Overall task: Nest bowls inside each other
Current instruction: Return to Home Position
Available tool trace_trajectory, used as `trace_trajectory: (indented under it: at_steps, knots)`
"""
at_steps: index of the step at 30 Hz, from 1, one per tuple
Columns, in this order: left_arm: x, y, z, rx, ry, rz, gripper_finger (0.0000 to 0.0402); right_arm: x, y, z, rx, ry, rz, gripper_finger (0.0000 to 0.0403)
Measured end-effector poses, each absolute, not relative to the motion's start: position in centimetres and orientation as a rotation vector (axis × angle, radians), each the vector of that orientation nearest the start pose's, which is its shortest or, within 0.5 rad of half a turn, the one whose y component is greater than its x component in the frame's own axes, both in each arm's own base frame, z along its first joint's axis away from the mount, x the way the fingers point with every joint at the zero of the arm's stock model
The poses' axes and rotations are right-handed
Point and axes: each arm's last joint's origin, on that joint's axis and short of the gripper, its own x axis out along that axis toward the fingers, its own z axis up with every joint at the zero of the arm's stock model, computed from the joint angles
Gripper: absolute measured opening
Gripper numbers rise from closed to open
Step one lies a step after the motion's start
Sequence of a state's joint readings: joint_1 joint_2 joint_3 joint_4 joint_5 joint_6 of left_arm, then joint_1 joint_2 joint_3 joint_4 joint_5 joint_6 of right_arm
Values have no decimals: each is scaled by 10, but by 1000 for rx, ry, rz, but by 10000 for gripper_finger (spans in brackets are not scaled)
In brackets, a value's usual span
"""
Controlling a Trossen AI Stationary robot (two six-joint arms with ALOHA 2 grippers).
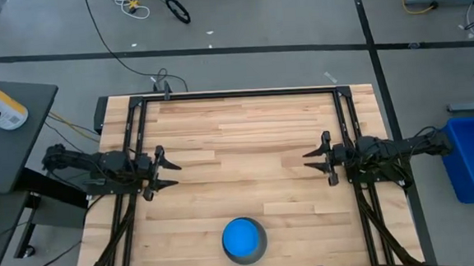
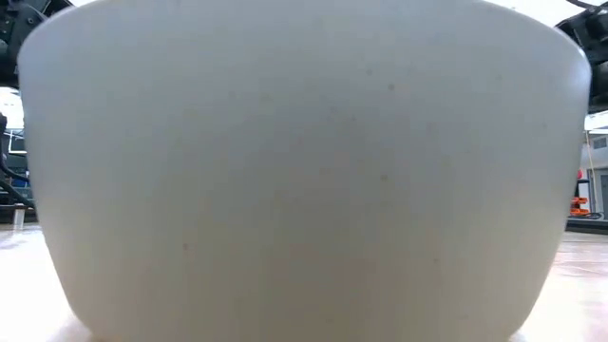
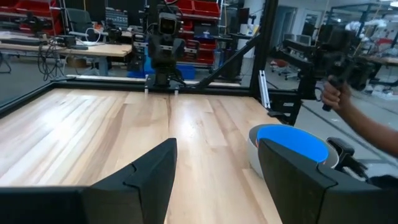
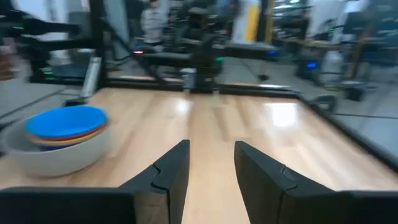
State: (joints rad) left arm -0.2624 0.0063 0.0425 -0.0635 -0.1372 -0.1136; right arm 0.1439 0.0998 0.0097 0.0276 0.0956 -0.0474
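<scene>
The bowls stand nested in one stack near the middle of the table's near edge. The pale grey bowl is outermost, a light blue bowl shows on top, and yellow and red rims peek out under it. The grey bowl's wall fills the low view, and the stack also shows in the left wrist view. My left gripper is open at the table's left side, level, pointing right. My right gripper is open at the right side, pointing left. Both are far from the stack.
A black frame runs along the table's far edge and down both sides. A person's hand holds a dark device beyond the table's near side. A blue bin stands on the floor to the right.
</scene>
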Motion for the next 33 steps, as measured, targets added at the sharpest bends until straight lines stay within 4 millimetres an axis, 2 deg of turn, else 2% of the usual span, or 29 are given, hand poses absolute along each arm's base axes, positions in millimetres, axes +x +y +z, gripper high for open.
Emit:
trace_trajectory:
  at_steps: [6,17,25,33]
  knots:
    - [94,-16,171,-87,38,-101,234,103,7,163,-94,50,-60,135]
    - [94,-14,172,-32,27,-80,234,103,6,162,-122,63,-67,135]
    - [94,-14,177,97,-50,-76,234,103,6,162,-122,63,-66,135]
    - [94,-14,177,164,-48,-75,234,103,6,162,-122,63,-66,135]
